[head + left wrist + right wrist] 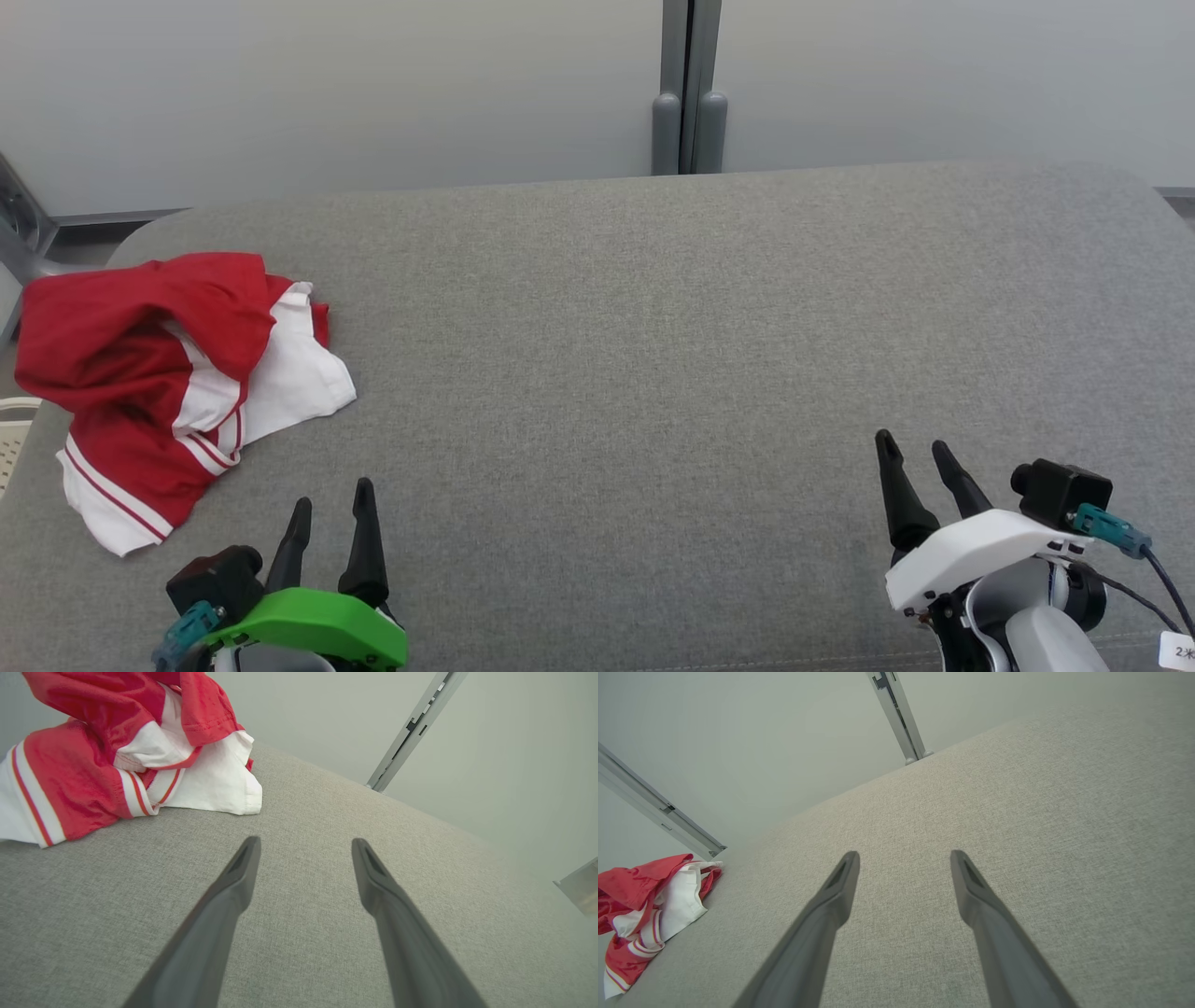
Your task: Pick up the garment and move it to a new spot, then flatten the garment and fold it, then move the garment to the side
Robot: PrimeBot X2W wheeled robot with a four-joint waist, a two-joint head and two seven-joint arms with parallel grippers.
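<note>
Lying crumpled against the left edge of the grey padded surface point(653, 327), the red-and-white garment point(168, 373) is a loose heap, with red folds on top and a white panel spilling toward the middle. Its longer stretch runs roughly along that left edge, from a striped hem at the near end back to the bunched red cloth at the far end. Whether any of it hangs over the edge I cannot tell.

The left gripper point(333, 495) sits over the near edge, left of centre, its fingers spread wide with nothing between them. The garment lies just ahead of it and off to its left, near but not touching. The right gripper point(910, 441) is by the near edge toward the right corner, likewise spread wide and empty, with most of the surface's breadth between it and the cloth.

So the left arm is plainly the nearer one. Judging by the task, the pickup has not begun. The reach would go forward and leftward, and the white panel's free corner or the striped hem looks the handiest place to pinch. The cloth looks thin and slack — a grab may take only one layer and drag the rest.
</note>
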